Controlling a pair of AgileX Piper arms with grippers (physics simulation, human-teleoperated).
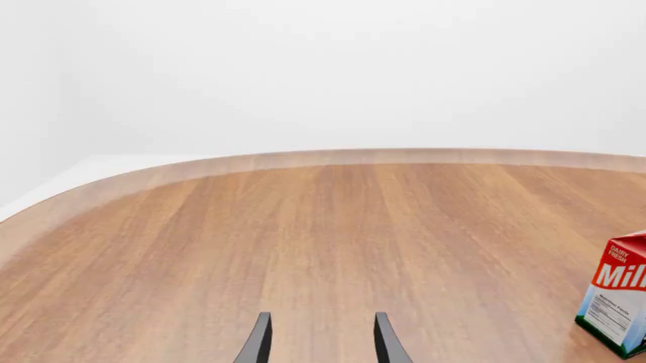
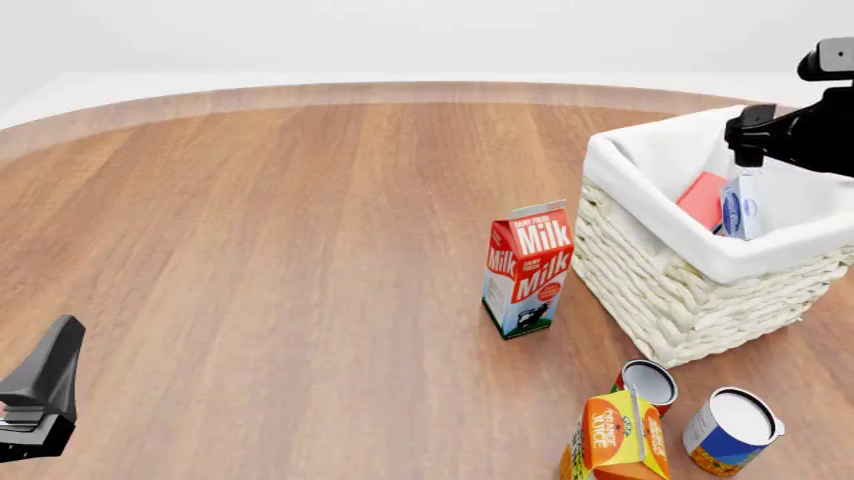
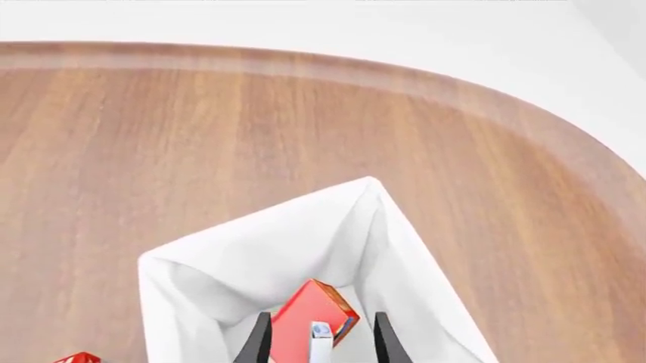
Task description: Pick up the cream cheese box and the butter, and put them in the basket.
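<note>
Front view: large square cream-white woven wicker basket w/ white cloth liner (image 2: 667,290) at right of round wood-grain table (image 2: 267,250). Inside basket, leaning on near-right liner wall: red oblong butter box (image 2: 699,198), mostly hidden, one red face showing; just beside it, standing on edge, small slim white cream cheese box w/ pale blue sides and blue oval mark (image 2: 741,208), its top reaching up to the black right gripper (image 2: 747,160) above the basket's right side. Right wrist view: right gripper (image 3: 321,333) fingers (image 3: 260,340) spread, cream cheese box (image 3: 321,342) in the gap between them, apart from both pads; whether anything touches at the tips cannot be told. Butter box (image 3: 308,318) below, tilted on liner, orange-brown end showing. Left of basket, near but apart: upright red-and-white milk carton w/ green base (image 2: 526,270). Near table edge, in front of basket: orange gabled juice carton (image 2: 618,436), red-sided tin can (image 2: 647,383) just behind it, blue-and-white tin can (image 2: 729,428) beside it at right. Left gripper (image 2: 40,395) low at near-left, well apart from all items. Left wrist view: left gripper (image 1: 321,344) fingers spread, nothing between, over bare wood; milk carton (image 1: 618,302) at frame edge.
</note>
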